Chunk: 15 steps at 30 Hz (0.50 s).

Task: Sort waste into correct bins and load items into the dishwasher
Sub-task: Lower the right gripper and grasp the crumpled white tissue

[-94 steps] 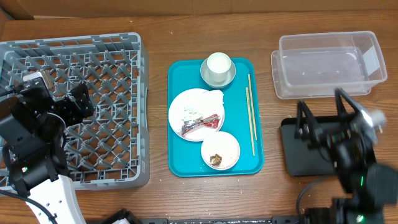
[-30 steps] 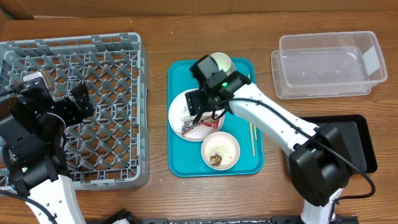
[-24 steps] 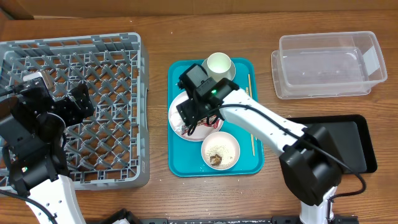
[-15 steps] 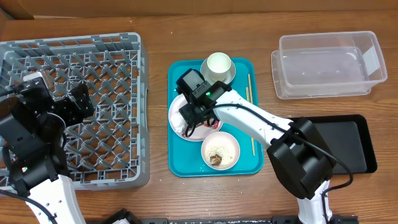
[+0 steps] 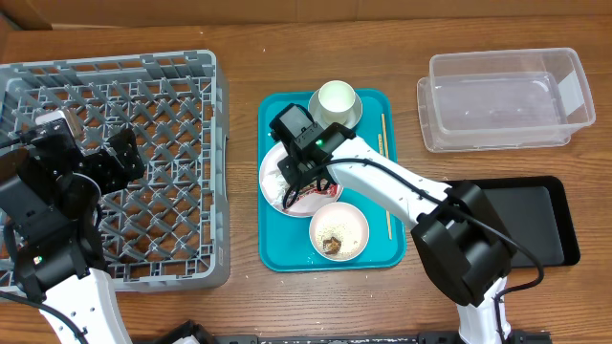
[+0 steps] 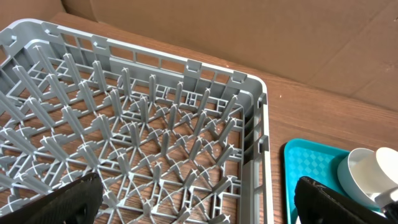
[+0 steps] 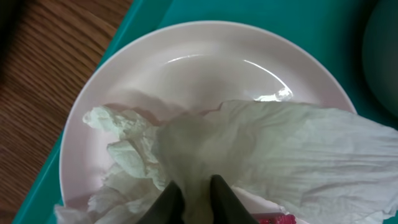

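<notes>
Entry: right gripper pinching the crumpled white paper napkin, fingers pressing together on a fold of it, over the white round plate.
Detail: nearest on the teal serving tray, a small white bowl is holding brown food scraps; behind it the plate is carrying napkin and red-and-brown wrapper; the white cup is standing at the far edge. Left gripper is hovering, fingers spread wide, over the grey dish rack.

A brown wood-grain surface fills the scene, evenly lit with no hard shadows. Along its far edge stands plain brown cardboard, creased and running left to right.
</notes>
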Each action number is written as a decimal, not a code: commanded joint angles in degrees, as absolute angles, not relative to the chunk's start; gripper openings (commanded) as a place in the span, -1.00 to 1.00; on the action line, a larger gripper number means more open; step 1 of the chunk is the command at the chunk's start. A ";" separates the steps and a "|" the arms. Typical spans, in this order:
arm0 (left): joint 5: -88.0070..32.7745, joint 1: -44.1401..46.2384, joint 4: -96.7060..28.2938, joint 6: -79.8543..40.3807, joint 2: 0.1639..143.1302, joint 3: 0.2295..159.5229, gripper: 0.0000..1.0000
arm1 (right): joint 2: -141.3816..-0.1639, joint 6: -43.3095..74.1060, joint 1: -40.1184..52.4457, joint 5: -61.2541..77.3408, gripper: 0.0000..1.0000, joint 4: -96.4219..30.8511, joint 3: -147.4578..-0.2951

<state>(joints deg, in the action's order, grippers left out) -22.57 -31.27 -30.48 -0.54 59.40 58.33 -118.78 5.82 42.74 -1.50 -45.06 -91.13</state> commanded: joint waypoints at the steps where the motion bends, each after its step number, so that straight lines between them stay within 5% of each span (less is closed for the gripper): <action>1: -23.55 -31.48 -30.44 -1.45 59.75 59.27 0.99 | -117.86 7.64 42.52 -1.87 -0.79 -45.32 -94.11; 15: -23.55 -31.48 -30.44 -1.45 59.75 59.27 1.00 | -109.89 12.32 41.60 -4.58 -0.92 -47.05 -100.86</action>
<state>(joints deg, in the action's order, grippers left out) -22.55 -31.27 -30.48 -0.54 59.40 58.33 -114.87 10.39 42.41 -2.07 -47.31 -97.89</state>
